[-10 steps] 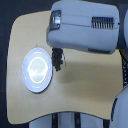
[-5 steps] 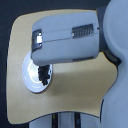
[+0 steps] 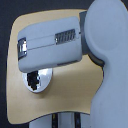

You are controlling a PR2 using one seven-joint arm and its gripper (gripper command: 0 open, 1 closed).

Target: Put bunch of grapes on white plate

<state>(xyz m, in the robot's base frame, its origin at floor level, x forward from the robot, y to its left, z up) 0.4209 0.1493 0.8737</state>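
The white plate (image 3: 45, 80) lies on the tan table toward the exterior view's left, its upper part covered by my arm. A dark, lumpy shape over the plate's left half looks like the bunch of grapes (image 3: 34, 83). My gripper (image 3: 32, 75) comes down from under the arm's pale casing right at that dark shape. Fingers and grapes blur into one dark mass, so I cannot tell whether the jaws are open or shut, or whether the bunch rests on the plate.
The bulky forearm casing (image 3: 50, 42) spans the middle of the view and the upper arm (image 3: 107, 55) fills the right side. The rounded tan tabletop (image 3: 70, 100) shows below and left of the arm, with dark floor around it.
The arm has swung toward the exterior view's left and bottom. The dark gripper end went from beside the plate's right edge to over the plate's left half.
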